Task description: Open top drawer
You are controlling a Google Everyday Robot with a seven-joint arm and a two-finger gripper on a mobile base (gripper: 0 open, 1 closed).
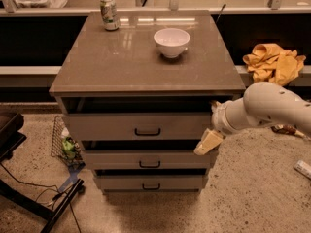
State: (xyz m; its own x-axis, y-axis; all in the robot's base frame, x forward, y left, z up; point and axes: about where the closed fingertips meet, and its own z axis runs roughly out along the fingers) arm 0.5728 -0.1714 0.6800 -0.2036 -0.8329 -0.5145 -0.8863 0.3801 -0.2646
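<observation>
The top drawer [141, 126] is the widest grey-beige front, right under the brown countertop [126, 62], with a small dark pull handle [147, 131] at its middle. A dark gap shows between its upper edge and the countertop. Two narrower drawers [146, 160] sit below it, each with a like handle. My gripper [207, 141], beige-tipped on a white arm [265, 108], comes in from the right and sits at the top drawer's lower right corner, well right of the handle.
A white bowl [171, 41] and a can [109, 13] stand on the countertop. A yellow cloth [272, 62] lies on the ledge at the right. A wire basket [65, 142] and a black stand base [29, 193] are on the floor at the left.
</observation>
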